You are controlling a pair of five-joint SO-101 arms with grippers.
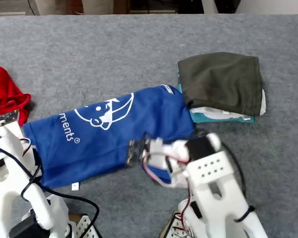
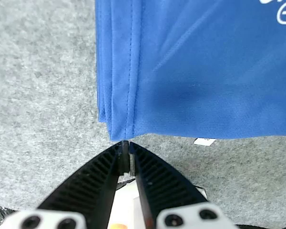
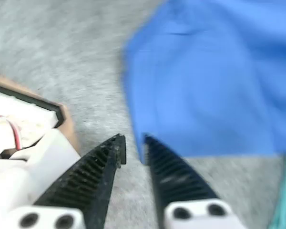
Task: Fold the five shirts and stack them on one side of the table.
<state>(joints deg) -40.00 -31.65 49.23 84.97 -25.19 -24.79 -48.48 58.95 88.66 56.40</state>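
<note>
A blue shirt (image 1: 109,131) with a white print lies folded lengthwise across the middle of the grey table. My left gripper (image 2: 125,145) is shut, its tips touching the shirt's near left corner (image 2: 118,133); I cannot tell whether any cloth is pinched. My right gripper (image 1: 135,151) moves above the shirt's near edge, slightly open (image 3: 132,143), with nothing between its fingers. A dark olive shirt (image 1: 222,82) tops a folded stack at the right. A red shirt (image 1: 5,96) lies crumpled at the left edge.
Under the olive shirt I see white and teal folded shirts (image 1: 216,115). The left arm's white body (image 1: 10,163) and its black cables (image 1: 64,196) stand at the near left. The right arm's base (image 1: 218,198) is at the near right. Bare grey table (image 1: 89,54) stretches behind.
</note>
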